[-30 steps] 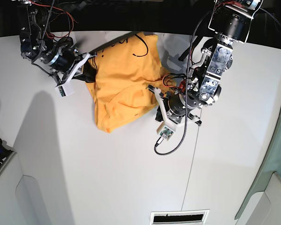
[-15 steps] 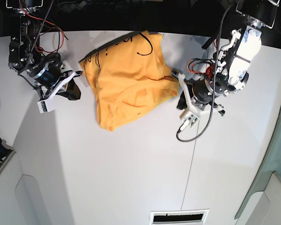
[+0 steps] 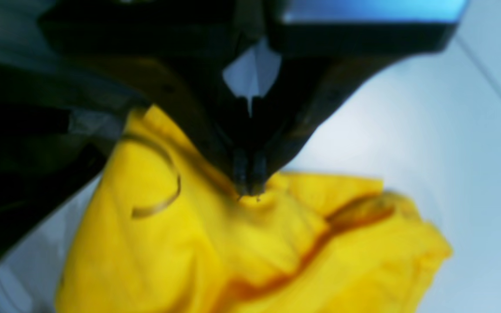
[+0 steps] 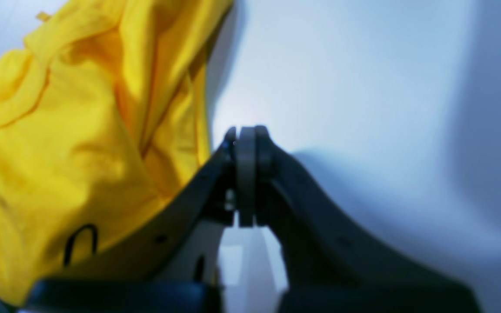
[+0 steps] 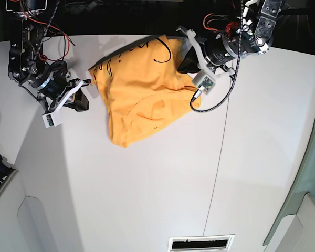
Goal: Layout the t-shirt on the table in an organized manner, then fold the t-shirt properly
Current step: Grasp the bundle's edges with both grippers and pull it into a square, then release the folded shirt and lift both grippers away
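T-shirt lying rumpled and bunched at the far middle of the surface, orange-yellow, black script uppermost. Left gripper swung from the shirt's near right side up to its far right corner, jaws closed, tips in the air above it; right gripper just left of the shirt, jaws shut on nothing. Layout apparently unfinished, folding not begun.

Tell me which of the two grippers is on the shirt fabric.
Neither: the left gripper's shut tips hover above the t-shirt. The right gripper, also shut, sits beside the shirt over bare table.
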Motion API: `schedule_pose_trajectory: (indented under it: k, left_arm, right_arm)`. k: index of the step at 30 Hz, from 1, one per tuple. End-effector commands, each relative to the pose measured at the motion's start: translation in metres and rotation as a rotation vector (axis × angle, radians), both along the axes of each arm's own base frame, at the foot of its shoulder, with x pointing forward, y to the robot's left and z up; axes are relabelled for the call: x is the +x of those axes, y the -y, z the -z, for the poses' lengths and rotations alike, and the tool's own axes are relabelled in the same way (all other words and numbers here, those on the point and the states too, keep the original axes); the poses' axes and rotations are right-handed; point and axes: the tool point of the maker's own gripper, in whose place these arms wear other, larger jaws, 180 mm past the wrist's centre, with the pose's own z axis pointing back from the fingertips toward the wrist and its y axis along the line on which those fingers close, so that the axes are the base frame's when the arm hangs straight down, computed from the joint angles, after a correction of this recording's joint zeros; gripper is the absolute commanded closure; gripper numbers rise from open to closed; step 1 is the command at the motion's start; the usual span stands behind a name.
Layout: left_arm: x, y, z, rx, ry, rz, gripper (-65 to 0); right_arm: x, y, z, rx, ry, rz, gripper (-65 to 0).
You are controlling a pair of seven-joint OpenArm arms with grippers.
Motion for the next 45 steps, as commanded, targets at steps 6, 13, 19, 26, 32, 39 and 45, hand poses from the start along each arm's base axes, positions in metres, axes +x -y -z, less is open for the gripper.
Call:
schedule_pose_trajectory:
  k: [6,13,19,26,32,39,45]
  left_arm:
    - [0.028,0.016,0.024,-0.051,-0.044,-0.052,0.0]
    - [0.07,0.034,0.034,-0.087,-0.066,-0.069,0.0]
    - [0.084,0.027,0.034,-0.034,-0.066,-0.053,0.0]
    - [0.078,0.022,0.039,-0.021,-0.081,-0.053,0.0]
    - [0.085,0.004,0.032,0.021,-0.039,-0.049,0.0]
    - [0.093,-0.017,0.015,0.074,0.023,-0.034,0.0]
    - [0.083,-0.062,-0.004,0.176,0.072,-0.088,0.0]
  right_arm:
    - [0.005,-0.002,-0.009,0.036,0.021,0.008,0.0]
    - [-0.005,-0.002,-0.002,0.04,-0.01,0.006,0.0]
    - [-0.01,-0.002,0.0,0.042,-0.019,0.006,0.0]
    - [-0.013,-0.005,0.001,0.066,-0.027,0.012,0.0]
    - [-0.027,-0.024,0.007,0.143,-0.071,0.02,0.0]
    - [-0.029,-0.027,0.005,0.16,-0.062,0.042,0.0]
    - [-0.019,0.015,-0.014,0.114,-0.024,0.128,0.0]
